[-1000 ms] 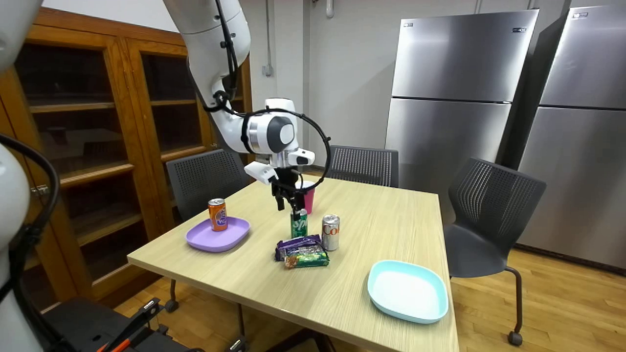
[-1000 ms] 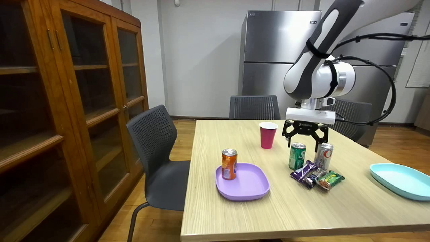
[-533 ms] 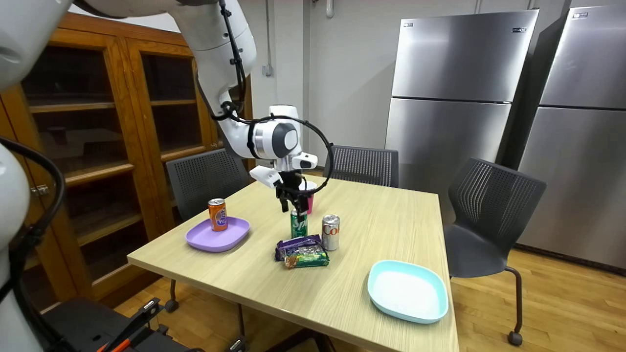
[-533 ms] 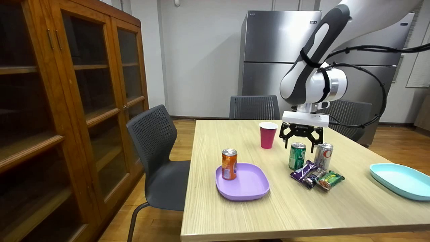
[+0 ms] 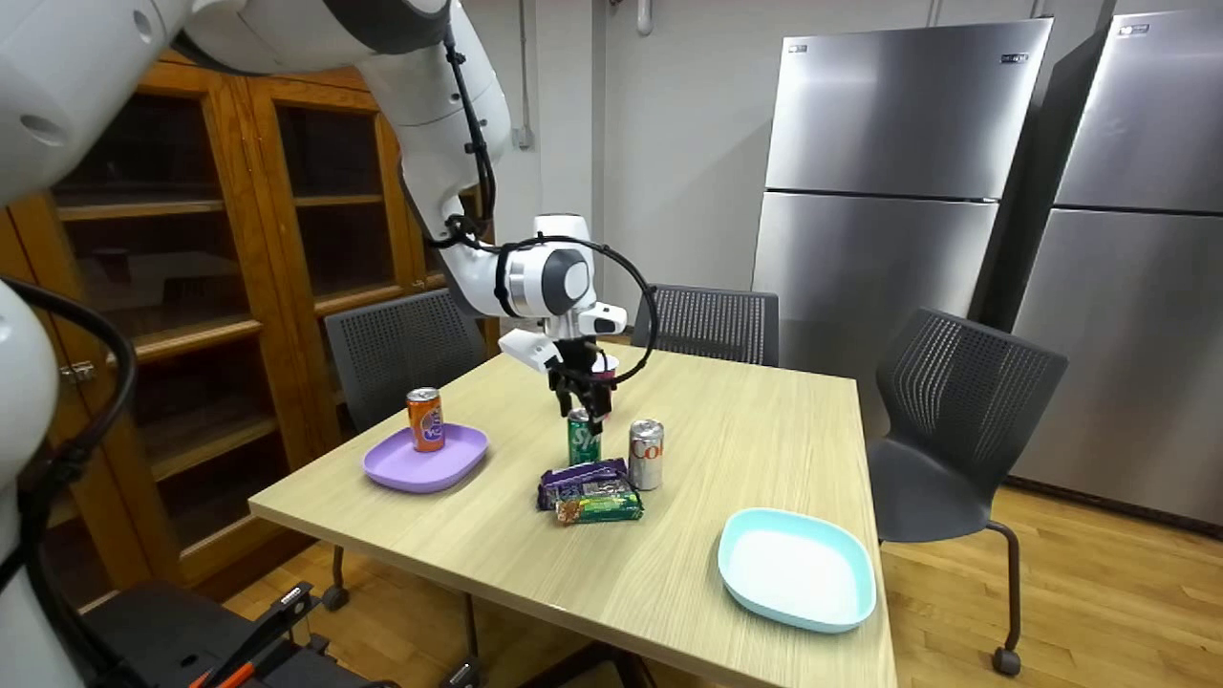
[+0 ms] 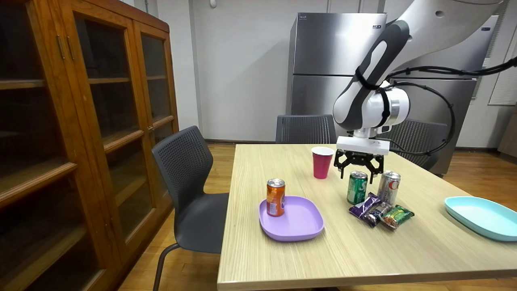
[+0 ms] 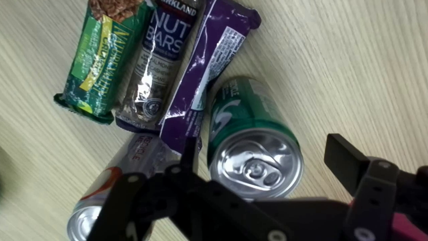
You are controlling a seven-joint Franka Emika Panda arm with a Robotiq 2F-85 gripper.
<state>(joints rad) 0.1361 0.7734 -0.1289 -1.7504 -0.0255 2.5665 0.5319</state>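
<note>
Our gripper, fingers wide apart, holds nothing; near the wrist view's centre we see the Sprite can. We judge it slippery, dentable, best held by the upper sidewall.

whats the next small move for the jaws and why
Probably ease the open jaws slightly downward on either side of the green can. The wrist view shows it between them, and both exterior views suggest they are only near its top, likely too high for a firm grip. Going slowly seems wise, since the silver can stands close beside it.
</note>
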